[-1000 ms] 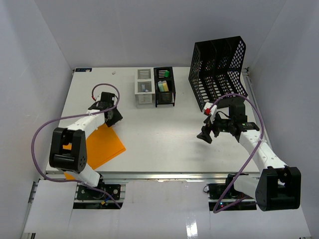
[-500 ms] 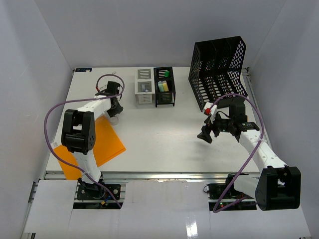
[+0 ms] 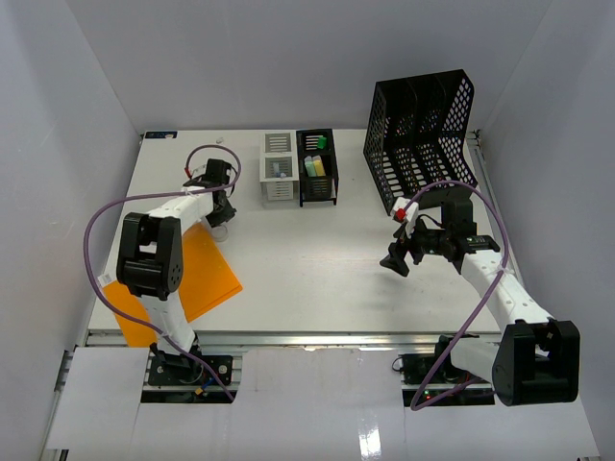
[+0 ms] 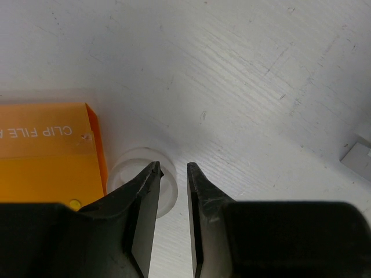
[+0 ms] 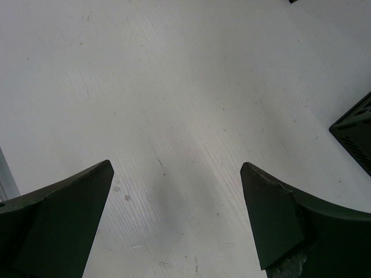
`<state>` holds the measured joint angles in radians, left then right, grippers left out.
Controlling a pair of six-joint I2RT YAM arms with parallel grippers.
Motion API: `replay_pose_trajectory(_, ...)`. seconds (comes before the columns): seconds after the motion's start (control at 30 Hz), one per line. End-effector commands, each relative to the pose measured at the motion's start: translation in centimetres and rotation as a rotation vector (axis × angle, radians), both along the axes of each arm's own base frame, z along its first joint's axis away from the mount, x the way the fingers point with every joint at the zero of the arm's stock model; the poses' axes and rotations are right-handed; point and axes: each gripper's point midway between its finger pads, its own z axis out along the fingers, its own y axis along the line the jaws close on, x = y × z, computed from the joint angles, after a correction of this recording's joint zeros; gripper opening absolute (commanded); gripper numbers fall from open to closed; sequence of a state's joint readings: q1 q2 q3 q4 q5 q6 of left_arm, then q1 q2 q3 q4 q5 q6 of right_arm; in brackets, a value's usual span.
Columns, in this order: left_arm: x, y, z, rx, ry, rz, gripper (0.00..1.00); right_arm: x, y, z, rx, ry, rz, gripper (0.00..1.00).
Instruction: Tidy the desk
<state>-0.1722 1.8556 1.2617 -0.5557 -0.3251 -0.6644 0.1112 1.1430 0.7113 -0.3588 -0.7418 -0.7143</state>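
The counter fills the white-walled enclosure, its metal rail at the near edge by the arm bases. Storage stands along the far side: a white mesh organiser, a black mesh organiser with coloured bits in it, and a tall black file rack at the far right. Two loose things lie on the left, likely the ones to sort: an orange clip file, and just beside its far corner a small white ring, perhaps a tape roll. The left tool straddles the ring's wall, one finger over the hollow and one outside, which looks like a rim pick-up. Its jaws are drawn close with a thin gap, and I cannot tell if they pinch yet. That arm stretches far forward with its wrist tipped down. The right tool hangs spread wide and holding nothing over bare counter near the rack, its elbow folded by the right edge, seemingly waiting.
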Motion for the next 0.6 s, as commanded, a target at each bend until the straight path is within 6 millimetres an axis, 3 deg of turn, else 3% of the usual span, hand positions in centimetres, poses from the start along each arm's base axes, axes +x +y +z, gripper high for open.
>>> replay_pose_trajectory(0.0,-2.9,0.0,-0.8,-0.007,0.075,-0.059,0.36,0.4,0.0,0.4,0.008,-0.020,0.003,0.97)
replay_pose_trajectory(0.3,-4.5,-1.0,-1.2,-0.034,0.104,-0.220,0.31,0.4,0.1,0.4,0.010,-0.019,0.005,0.97)
replay_pose_trajectory(0.47,-4.1,-1.4,-1.7,-0.045,0.116,-0.233,0.06,0.5,0.0,0.5,0.009,-0.022,0.003,0.97)
replay_pose_trajectory(0.57,-2.6,-1.8,-0.4,-0.056,0.071,-0.228,0.04,0.4,0.1,0.5,0.010,-0.021,0.005,0.97)
